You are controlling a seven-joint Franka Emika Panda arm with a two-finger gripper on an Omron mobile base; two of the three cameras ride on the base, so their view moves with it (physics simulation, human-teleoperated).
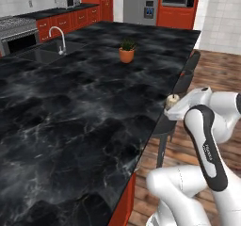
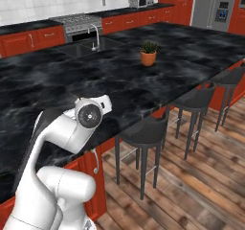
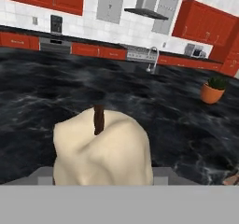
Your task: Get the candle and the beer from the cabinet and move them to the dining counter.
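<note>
My gripper (image 1: 173, 103) is shut on the candle (image 1: 172, 99), a small cream lump just above the right edge of the dining counter (image 1: 70, 107). Close up in the hand view the candle (image 3: 102, 148) is cream-white with a dark wick, and the grey fingertips show on either side of it. Black veined marble of the dining counter (image 3: 140, 111) spreads out beyond it. From the right base view my hand (image 2: 90, 113) hangs over the counter's near edge (image 2: 119, 85). Red wall cabinets (image 3: 201, 20) hang on the far wall; I cannot tell which one is the cabinet. The beer is out of view.
A terracotta potted plant (image 1: 126, 52) (image 2: 148, 55) (image 3: 212, 90) stands on the island's far part. A sink with a curved faucet (image 1: 58, 39) (image 2: 95, 37) is set in its left side. Dark stools (image 2: 143, 133) line the right edge over wood floor.
</note>
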